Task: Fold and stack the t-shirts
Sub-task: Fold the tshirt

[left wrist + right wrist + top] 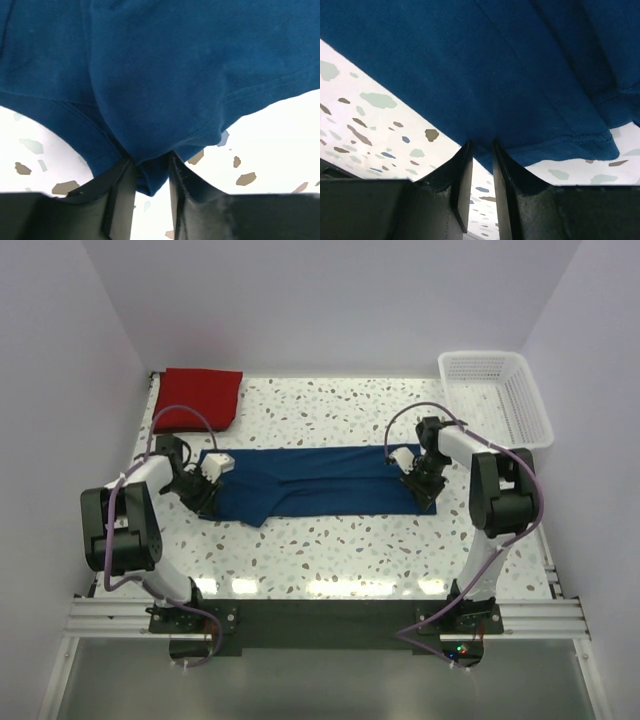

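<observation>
2 shirts lay on the white speckled table [330, 550]. The dark blue cotton t-shirt [320, 482] was spread as a long folded strip in the middle, between the arms. The bright red cotton t-shirt [198, 398] sat folded in the far left corner, well apart from it. The left gripper [150, 162] was at the blue shirt's left end, its jaws a little apart with a fold of blue cloth poking down between them. The right gripper [482, 147] was at the right end, jaws also a little apart, with the hem lying across their tips. I think the cloth could snag on a finger when an arm pulled back, and that would drag the neat fold open. If 1 arm moved sooner than the other, the strip could twist or slide. The blue shirt was not yet on the red one. The white plastic basket [480, 355] stood in the far right corner, and I saw nothing inside it.
</observation>
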